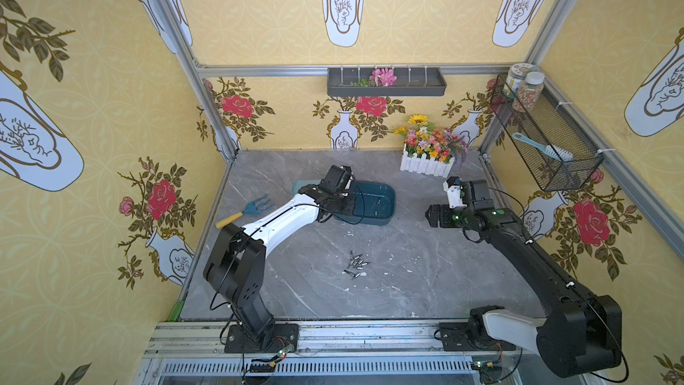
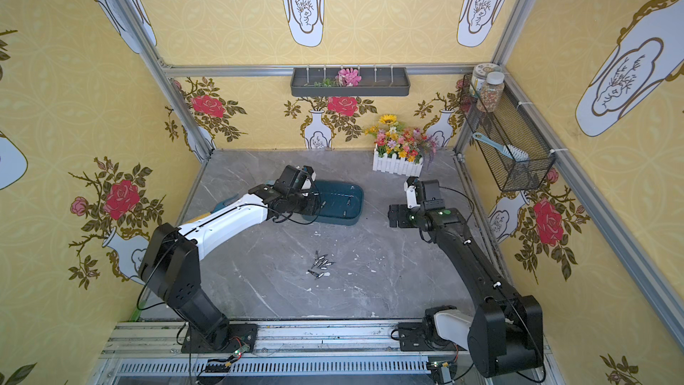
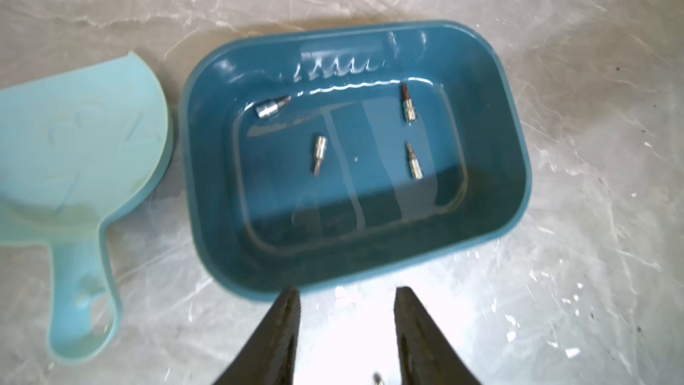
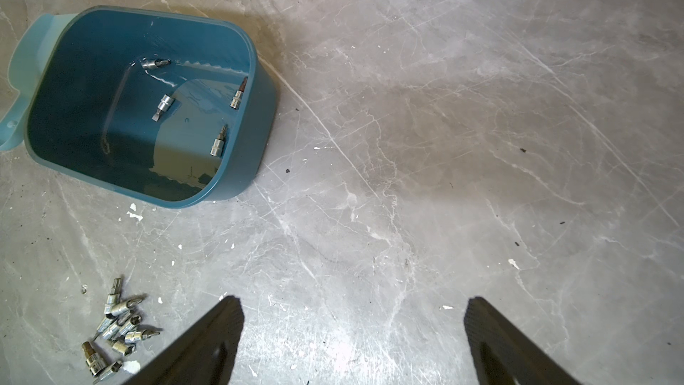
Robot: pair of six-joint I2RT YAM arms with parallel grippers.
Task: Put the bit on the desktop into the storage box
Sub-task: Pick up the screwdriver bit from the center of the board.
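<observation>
Four driver bits (image 3: 319, 153) in storage box (image 3: 207, 179), pile (image 4: 118, 327) yet to go on desktop (image 4: 444, 142) near it; L gripper (image 3: 348, 292) at box edge part-open, empty; R gripper (image 4: 354, 301) wide open, empty.

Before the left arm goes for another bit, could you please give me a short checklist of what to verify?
1. Is the left gripper empty? Jaws apart, nothing between the fingertips: ok.
2. Is the right gripper open and empty? Ok.
3. Is the box upright on the desktop? Ok.
4. Are the dropped bits inside the box? Four lie on its floor: ok.
5. Is the desktop free of bits? Not ok, a pile lies there.
6. Can one bit be taken from the pile alone? Cannot tell, they lie bunched and touching.
</observation>
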